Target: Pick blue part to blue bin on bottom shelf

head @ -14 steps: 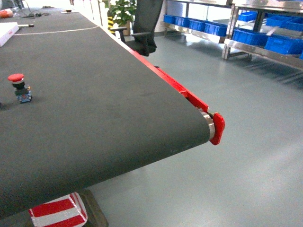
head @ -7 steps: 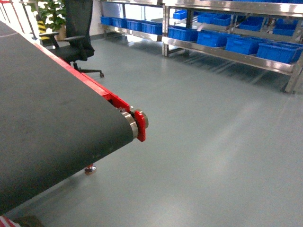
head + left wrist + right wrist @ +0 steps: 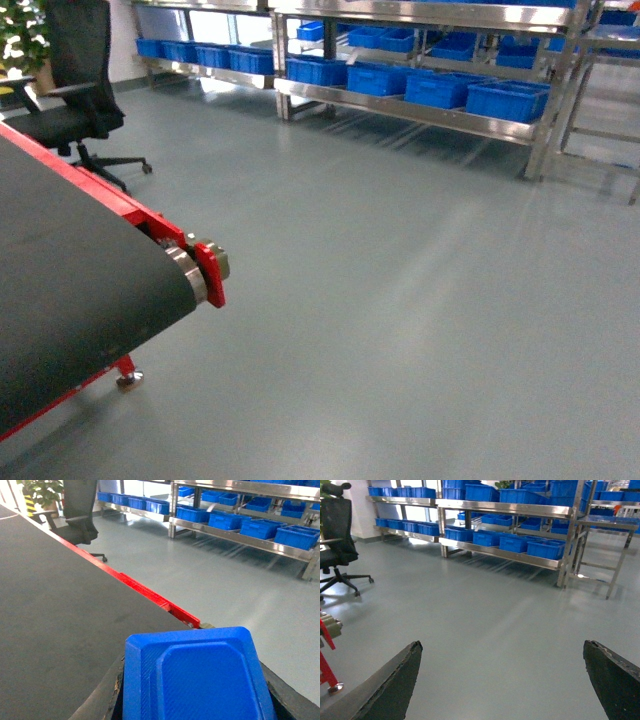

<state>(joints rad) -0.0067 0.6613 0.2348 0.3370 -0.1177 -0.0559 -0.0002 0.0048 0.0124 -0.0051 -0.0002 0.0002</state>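
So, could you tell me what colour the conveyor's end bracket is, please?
Red; the end bracket shows best in the head view.

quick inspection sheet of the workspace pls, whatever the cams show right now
surface: black conveyor belt with red side rail, nothing on it in view
job's things: blue part held between left gripper fingers; blue bins on the bottom shelf of steel racks
clutter: nothing seen
grippers: left shut on the part; right gripper open, empty
cables: nothing seen
surroundings: grey floor, black office chair, potted plant
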